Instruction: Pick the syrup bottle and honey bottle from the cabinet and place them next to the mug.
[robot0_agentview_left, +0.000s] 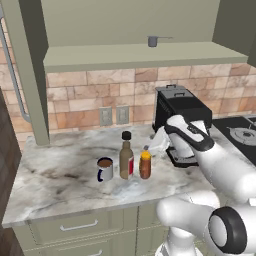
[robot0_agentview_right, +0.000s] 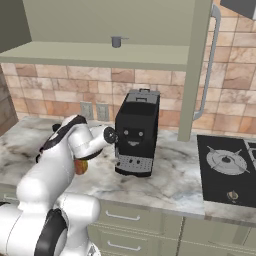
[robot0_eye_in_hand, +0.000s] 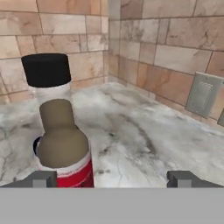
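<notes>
The white-and-blue mug (robot0_agentview_left: 105, 169) with brown liquid stands on the marble counter (robot0_agentview_left: 60, 175). Right beside it is the tall brown syrup bottle (robot0_agentview_left: 126, 157), black-capped and red-labelled. The squat orange honey bottle (robot0_agentview_left: 145, 165) stands just right of that. All three are upright in a row. My gripper (robot0_agentview_left: 154, 145) hovers just above and behind the honey bottle. In the hand view, the gripper (robot0_eye_in_hand: 112, 179) is open with nothing between its tips, and the syrup bottle (robot0_eye_in_hand: 59, 131) is close at the left. A sliver of the honey bottle (robot0_agentview_right: 81, 166) shows behind my arm. The cabinet shelf (robot0_agentview_left: 135, 55) is overhead.
A small grey measuring cup (robot0_agentview_left: 152, 41) sits on the cabinet shelf. A black coffee machine (robot0_agentview_left: 180, 115) stands right of the bottles, close behind my arm. A black stove top (robot0_agentview_right: 227, 167) lies further right. Wall outlets (robot0_agentview_left: 114, 116) are on the brick backsplash, drawers (robot0_agentview_left: 80, 227) below the counter.
</notes>
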